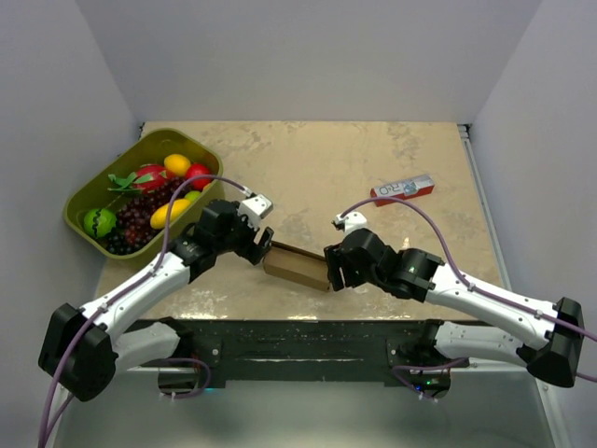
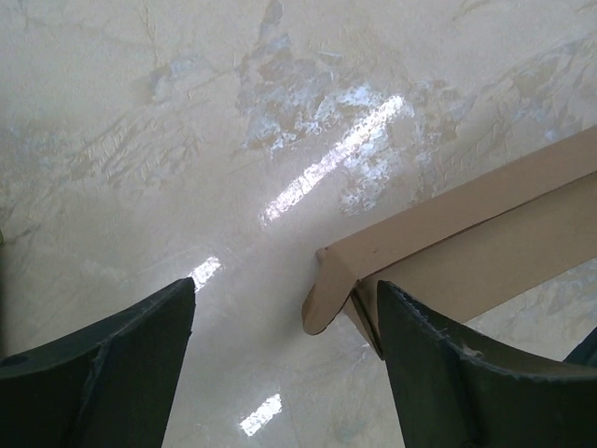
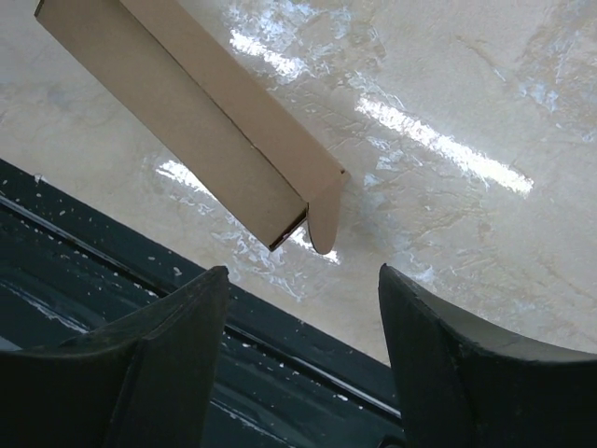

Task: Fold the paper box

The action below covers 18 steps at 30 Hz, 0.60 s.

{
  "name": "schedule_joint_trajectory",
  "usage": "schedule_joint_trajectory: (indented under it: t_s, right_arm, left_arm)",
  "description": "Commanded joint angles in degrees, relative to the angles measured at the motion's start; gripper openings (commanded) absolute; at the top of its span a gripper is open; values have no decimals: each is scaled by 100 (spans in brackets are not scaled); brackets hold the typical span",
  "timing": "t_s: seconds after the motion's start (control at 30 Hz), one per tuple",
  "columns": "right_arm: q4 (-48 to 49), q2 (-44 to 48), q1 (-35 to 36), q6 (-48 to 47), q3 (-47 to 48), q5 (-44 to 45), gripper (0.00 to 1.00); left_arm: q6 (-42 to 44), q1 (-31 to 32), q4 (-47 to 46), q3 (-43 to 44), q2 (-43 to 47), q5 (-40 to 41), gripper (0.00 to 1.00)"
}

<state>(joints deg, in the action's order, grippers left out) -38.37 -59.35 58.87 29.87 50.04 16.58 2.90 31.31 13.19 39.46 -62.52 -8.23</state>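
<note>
Two pincers flank paper box [image 1: 297, 266], flat on counter [image 1: 373, 159] near front edge. Left pincer [image 2: 287, 291] wide, right pincer [image 3: 303, 273] wide, neither gripping, apparently. Cardboard light, thin, creases easily; take end flaps.

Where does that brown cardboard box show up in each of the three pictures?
Top view: paper box low centre.
Left wrist: paper box at right, slanting up to the edge.
Right wrist: paper box upper left, slanting down toward centre.
Shared landmark: the glossy marbled tabletop under it.
</note>
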Motion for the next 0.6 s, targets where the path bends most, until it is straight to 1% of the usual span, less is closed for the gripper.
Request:
schedule_joint_trajectory:
  t_s: [0.0,0.17,0.23,0.3,0.4,0.47,0.53,0.57]
  right_arm:
    - [260,-138,54,239,-56,82,65]
    - [330,-313,63,291,-108,135,54]
    - [313,-366,63,318,-117,196,50]
    - [347,-393,72,318,-135,275,48]
    - [418,-445,72,309,-161,346,42]
    - [497,-472,72,309,-196,364,36]
    - [585,-542,63,309,-214,372,30]
    - [672,-568,72,300,-214,372,29]
  left_arm:
    - [132,33,96,158,-251,76,79]
    - [97,24,140,211,-366,111,69]
    - [71,24,131,193,-331,146,67]
    - [62,33,123,193,-313,76,62]
    - [44,24,122,202,-322,-20,53]
    - [27,24,140,220,-313,-38,47]
    - [1,33,140,220,-287,-91,44]
    - [0,33,131,220,-278,-126,40]
